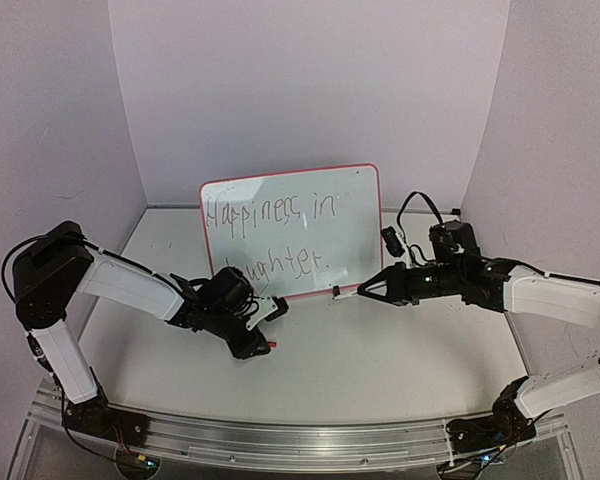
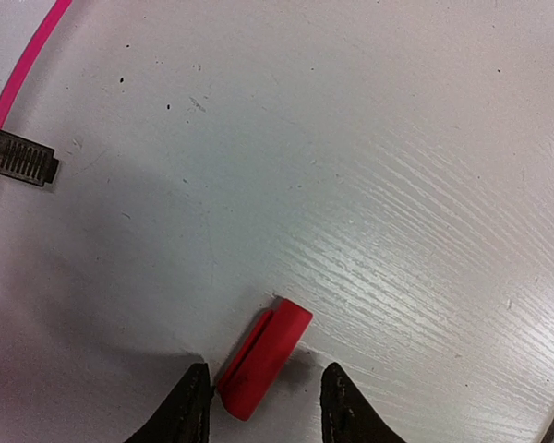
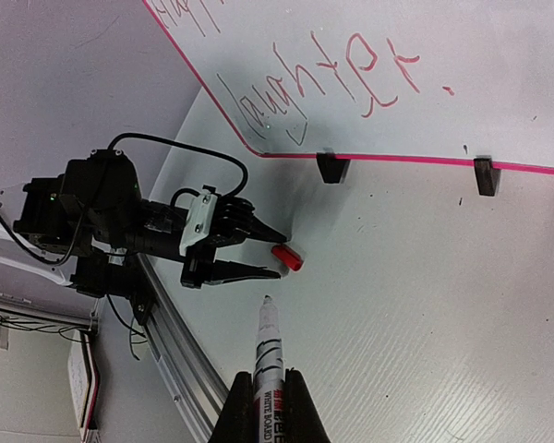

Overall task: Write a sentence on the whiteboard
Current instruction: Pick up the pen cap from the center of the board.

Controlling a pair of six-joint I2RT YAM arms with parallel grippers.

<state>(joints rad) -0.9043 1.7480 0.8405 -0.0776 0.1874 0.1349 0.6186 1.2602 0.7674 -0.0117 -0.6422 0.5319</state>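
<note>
The whiteboard (image 1: pixel 345 215) stands upright at the back centre on two black feet. The sentence (image 1: pixel 270 235) reads "Happiness in laughter." in two lines; its lower line shows in the right wrist view (image 3: pixel 323 88). My right gripper (image 1: pixel 367 290) is shut on a white marker (image 3: pixel 268 355), uncapped, its tip (image 1: pixel 335 292) just off the board's lower right edge. My left gripper (image 1: pixel 268 330) is open low over the table. A red marker cap (image 2: pixel 263 351) lies between its fingertips, close to the left finger (image 2: pixel 192 411). The cap also shows in the top view (image 1: pixel 273 345).
The board's pink frame (image 2: pixel 28 65) and one black foot (image 2: pixel 18 157) lie up-left of the left gripper. In the right wrist view both feet (image 3: pixel 331 167) show under the frame. A metal rail (image 1: pixel 300 440) runs along the near table edge. Walls enclose the table.
</note>
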